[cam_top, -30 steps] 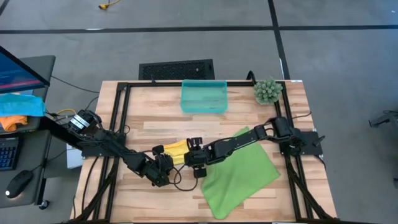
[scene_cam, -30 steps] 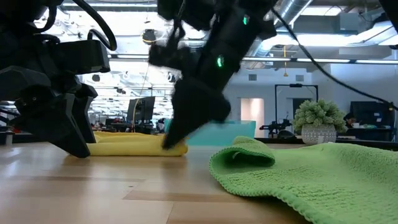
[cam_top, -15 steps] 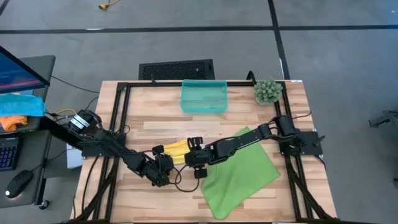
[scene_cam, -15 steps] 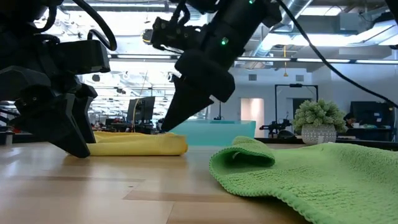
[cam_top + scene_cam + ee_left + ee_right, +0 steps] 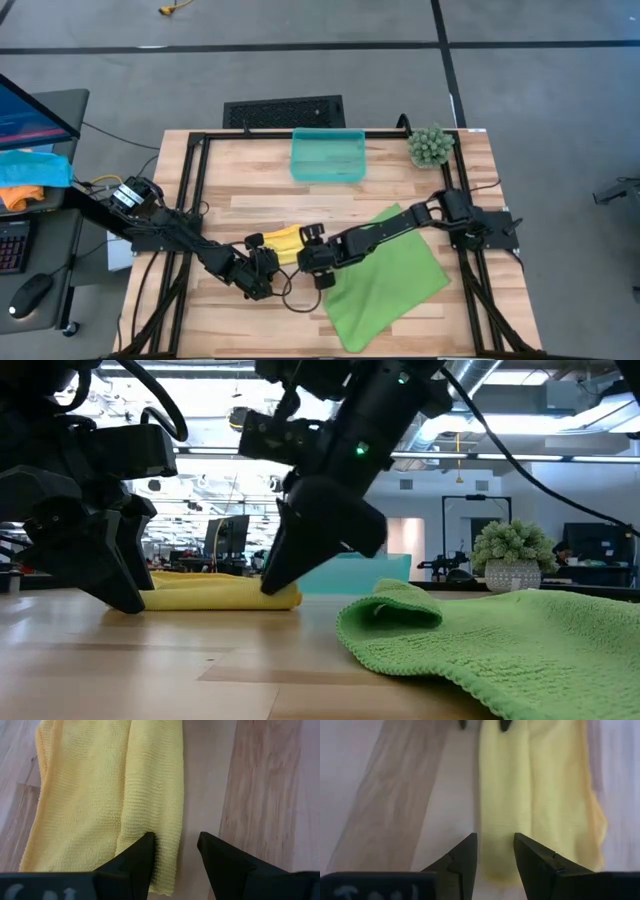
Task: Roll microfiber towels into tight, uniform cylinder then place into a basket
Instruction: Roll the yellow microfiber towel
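Flanking yellow towel (image 5: 284, 241) mid-worktop (image 5: 250, 190): left tool (image 5: 175, 851) and right tool (image 5: 495, 851), both apart astride its edges; towel's centre visible overhead.

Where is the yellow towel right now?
In the high view, the yellow towel lies left of the table's centre, between the left claw and right claw, beside the green towel.

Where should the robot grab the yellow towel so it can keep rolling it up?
Probably the yellow towel's thick folded edge, one gripper at each end. The left gripper and right gripper already straddle that edge from opposite ends, coming down from above. The towel lies flat and long, so end grips should keep the roll even.
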`<act>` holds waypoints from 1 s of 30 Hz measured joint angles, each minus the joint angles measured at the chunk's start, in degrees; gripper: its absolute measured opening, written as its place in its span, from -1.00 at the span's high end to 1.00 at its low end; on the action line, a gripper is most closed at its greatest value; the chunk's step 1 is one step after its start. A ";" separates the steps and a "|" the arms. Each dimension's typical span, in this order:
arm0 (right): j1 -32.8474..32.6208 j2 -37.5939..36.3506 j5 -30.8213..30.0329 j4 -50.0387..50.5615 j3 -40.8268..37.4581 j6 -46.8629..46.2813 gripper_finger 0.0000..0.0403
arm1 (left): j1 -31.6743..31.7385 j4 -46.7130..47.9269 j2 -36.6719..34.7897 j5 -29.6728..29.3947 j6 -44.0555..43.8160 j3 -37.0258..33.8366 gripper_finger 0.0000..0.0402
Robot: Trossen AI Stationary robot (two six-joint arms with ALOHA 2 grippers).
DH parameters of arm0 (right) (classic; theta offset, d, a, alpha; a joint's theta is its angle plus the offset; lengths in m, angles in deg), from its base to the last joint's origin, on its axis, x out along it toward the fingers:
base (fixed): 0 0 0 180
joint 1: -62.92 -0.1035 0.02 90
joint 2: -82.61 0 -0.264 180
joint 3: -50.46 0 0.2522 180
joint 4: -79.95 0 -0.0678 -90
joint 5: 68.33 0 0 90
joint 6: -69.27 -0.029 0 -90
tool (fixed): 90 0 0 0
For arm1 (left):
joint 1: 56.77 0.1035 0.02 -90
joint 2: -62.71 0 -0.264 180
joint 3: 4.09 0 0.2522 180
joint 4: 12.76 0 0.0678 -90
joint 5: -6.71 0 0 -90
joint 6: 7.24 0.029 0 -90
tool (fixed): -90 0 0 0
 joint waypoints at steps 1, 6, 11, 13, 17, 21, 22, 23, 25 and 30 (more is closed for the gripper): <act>0.14 0.34 -0.10 -0.55 0.08 -0.40 0.24 | 0.00 0.02 0.00 0.02 0.04 0.00 0.22; 1.68 1.23 0.31 -0.23 0.09 -3.44 0.25 | 0.00 0.03 0.00 0.02 0.08 0.00 0.22; 2.44 3.12 0.95 -0.63 0.32 -4.96 0.25 | -0.08 0.02 -0.02 0.00 0.70 0.00 0.22; 2.61 3.78 1.77 -0.53 0.33 -5.00 0.25 | -0.28 0.01 -0.13 0.01 1.99 0.01 0.22; 2.58 3.95 1.96 -0.63 0.31 -5.46 0.31 | -1.75 2.69 -0.07 -2.35 3.58 1.54 0.22; 2.59 3.98 2.34 -0.88 0.28 -7.29 0.51 | -3.54 8.82 0.11 -4.51 5.24 4.46 0.22; 2.60 3.98 2.36 -0.88 0.28 -7.76 0.57 | -3.91 10.52 0.13 -4.62 5.36 5.22 0.22; 2.60 3.98 2.49 -0.84 0.26 -7.94 0.64 | -4.33 12.16 0.14 -4.71 5.36 5.88 0.22; 2.47 3.95 2.76 -0.74 0.25 -7.95 0.77 | -5.31 15.57 0.17 -5.09 4.65 7.36 0.22; 2.56 3.87 4.42 -0.43 0.24 -8.03 0.94 | -8.88 22.37 0.17 -8.09 1.58 10.85 0.22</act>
